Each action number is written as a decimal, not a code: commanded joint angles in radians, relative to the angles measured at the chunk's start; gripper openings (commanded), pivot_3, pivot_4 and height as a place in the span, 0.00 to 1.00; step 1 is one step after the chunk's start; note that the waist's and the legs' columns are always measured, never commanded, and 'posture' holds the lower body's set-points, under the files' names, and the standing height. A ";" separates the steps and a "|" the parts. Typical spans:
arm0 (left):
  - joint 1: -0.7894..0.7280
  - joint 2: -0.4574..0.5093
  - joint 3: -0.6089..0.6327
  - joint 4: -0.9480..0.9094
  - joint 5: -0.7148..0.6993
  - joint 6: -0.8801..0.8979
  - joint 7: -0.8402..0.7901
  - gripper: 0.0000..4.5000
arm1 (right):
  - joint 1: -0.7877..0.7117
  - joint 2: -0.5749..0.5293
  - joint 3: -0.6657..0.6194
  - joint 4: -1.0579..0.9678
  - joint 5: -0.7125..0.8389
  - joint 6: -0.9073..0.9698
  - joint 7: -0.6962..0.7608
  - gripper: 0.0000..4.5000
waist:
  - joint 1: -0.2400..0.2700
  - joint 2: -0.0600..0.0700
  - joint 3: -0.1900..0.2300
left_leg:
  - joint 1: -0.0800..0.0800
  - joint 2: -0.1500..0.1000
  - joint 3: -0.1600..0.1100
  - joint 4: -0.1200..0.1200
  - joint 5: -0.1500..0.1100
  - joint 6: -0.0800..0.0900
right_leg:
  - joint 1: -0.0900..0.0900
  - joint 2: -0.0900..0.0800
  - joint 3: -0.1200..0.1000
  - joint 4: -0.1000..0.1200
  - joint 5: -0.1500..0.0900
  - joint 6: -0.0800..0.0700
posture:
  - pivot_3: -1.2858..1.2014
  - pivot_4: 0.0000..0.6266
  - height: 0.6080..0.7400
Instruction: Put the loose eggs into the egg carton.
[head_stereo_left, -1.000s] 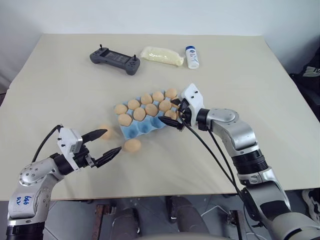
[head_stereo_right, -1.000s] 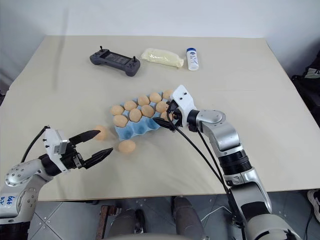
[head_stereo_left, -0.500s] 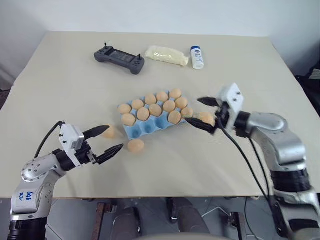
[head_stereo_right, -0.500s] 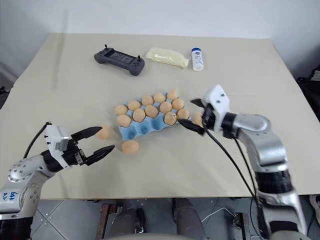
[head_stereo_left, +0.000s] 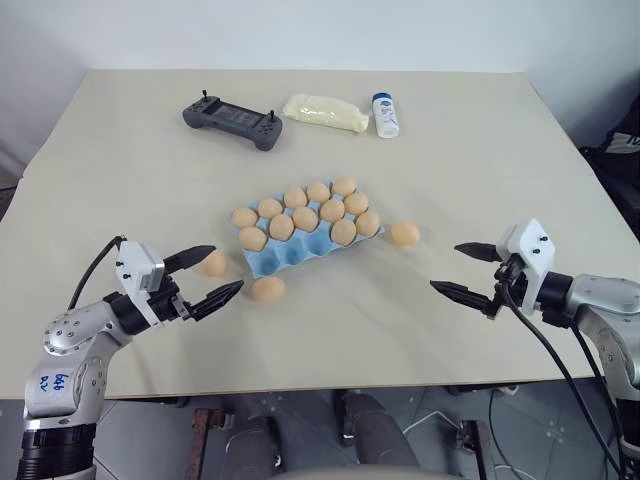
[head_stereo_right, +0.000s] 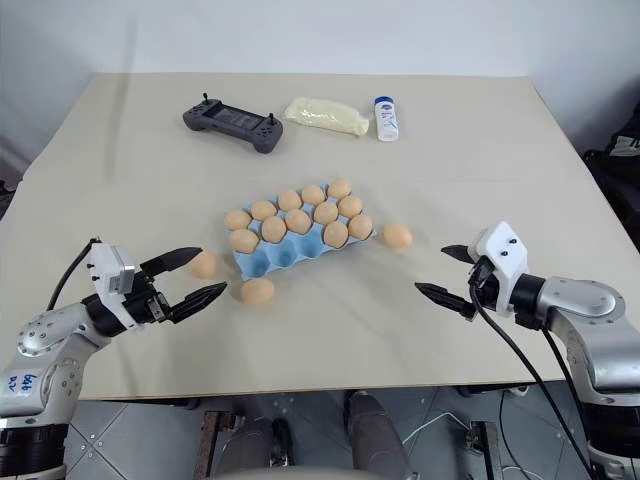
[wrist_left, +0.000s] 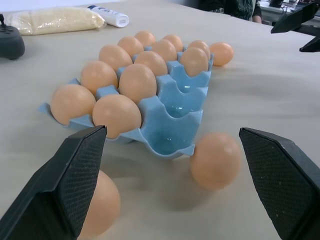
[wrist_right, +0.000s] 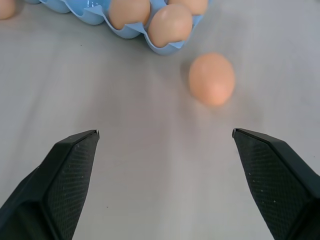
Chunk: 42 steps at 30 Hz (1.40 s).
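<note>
Three loose eggs (head_stereo_left: 404, 233) — twelve in egg carton (head_stereo_left: 300, 254)

A lab-like test space: plain beige table (head_stereo_left: 480, 140), bare white wall (head_stereo_left: 300, 30).

We hold our left hand (head_stereo_left: 207, 273) low and roughly level at the near left, its two black fingers spread wide and pointing forward and inward with nothing between them. Our right hand (head_stereo_left: 467, 270) hangs opposite at the near right, tipped slightly downward and aimed inward, its fingers likewise spread wide and empty.
</note>
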 joint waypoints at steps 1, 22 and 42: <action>-0.010 0.007 0.001 -0.016 -0.004 -0.016 -0.003 1.00 | -0.066 0.038 0.019 0.037 -0.010 -0.048 -0.035 0.99 | 0.000 0.000 0.000 | 0.000 0.000 0.000 0.000 0.000 0.000 | 0.000 0.000 0.000 0.000 0.000 0.000 | 0.52 0.24 1.00; 0.049 -0.012 0.023 -0.091 -0.012 -0.022 0.058 1.00 | -0.488 0.216 0.263 0.663 -0.232 -0.307 -0.020 0.99 | 0.000 0.001 0.000 | -0.001 0.001 0.000 -0.001 0.000 -0.002 | -0.001 0.000 -0.001 0.003 0.003 0.005 | 0.52 0.24 1.00; 0.067 -0.010 0.027 -0.087 -0.015 -0.036 0.065 1.00 | -0.456 0.207 0.217 0.184 -0.107 0.000 -0.047 0.35 | -0.001 0.002 0.001 | 0.001 0.003 -0.001 0.000 0.000 -0.004 | -0.002 -0.002 -0.002 0.008 0.003 0.005 | 0.52 0.24 1.00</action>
